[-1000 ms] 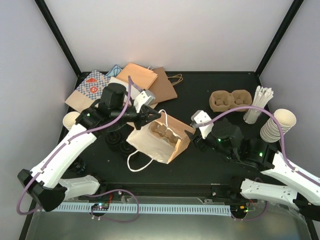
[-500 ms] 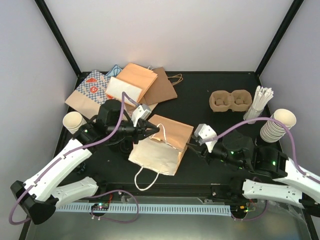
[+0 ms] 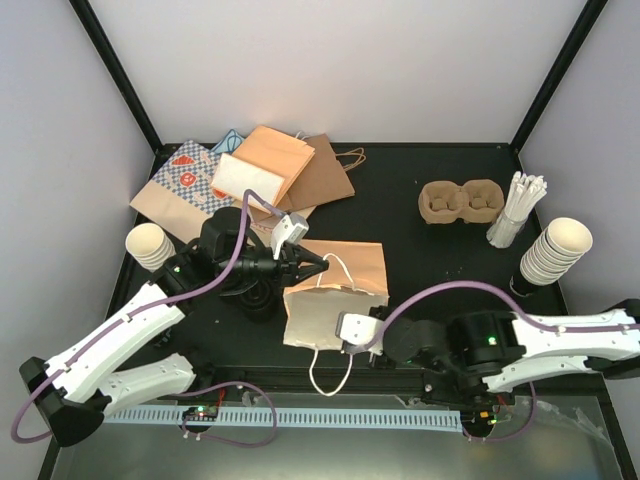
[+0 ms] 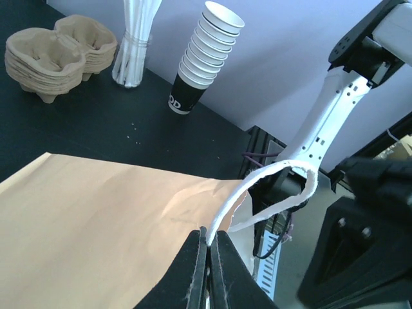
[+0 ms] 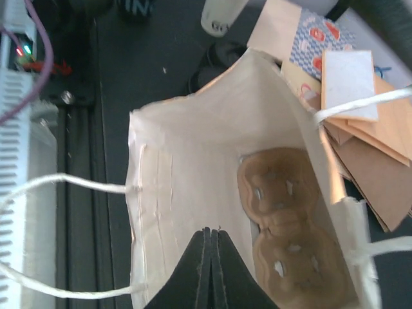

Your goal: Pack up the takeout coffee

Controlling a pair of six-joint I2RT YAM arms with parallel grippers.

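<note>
Lying mid-table, paper bag (image 3: 345,272) has its mouth turned toward the arm bases and its closed bottom at the far end.

- Pulp carrier (image 5: 283,219): inside the bag, down at its bottom. Long axis runs across the bag's width, from one narrow side toward the other. Its two wells face the mouth. No cups seen in it.
- Left gripper (image 4: 207,248): over the bag's upper panel, jaws pressed together on the white handle (image 4: 277,170) partway up its loop. The loop arcs up and off the rim.
- Right gripper (image 5: 210,233): at the bag's mouth, pointing inward along the pale lower wall. Jaws pressed together; cannot tell whether any paper is caught between them.
- Second handle (image 3: 330,372): loose loop hanging out of the mouth on the bag's near side.
- Stack of spare carriers (image 3: 460,200): beyond the bag, toward the right arm's side, well apart from it.
- Bundle of straws (image 3: 518,205): just beside that stack, on its side away from the bag.
- Tilted stack of lidless cups (image 3: 553,250): farther out from the bag on that same side.
- Another cup stack (image 3: 148,246): on the bag's left-arm side.
- Pile of flat bags (image 3: 270,165): beyond the bag's bottom end.
</note>
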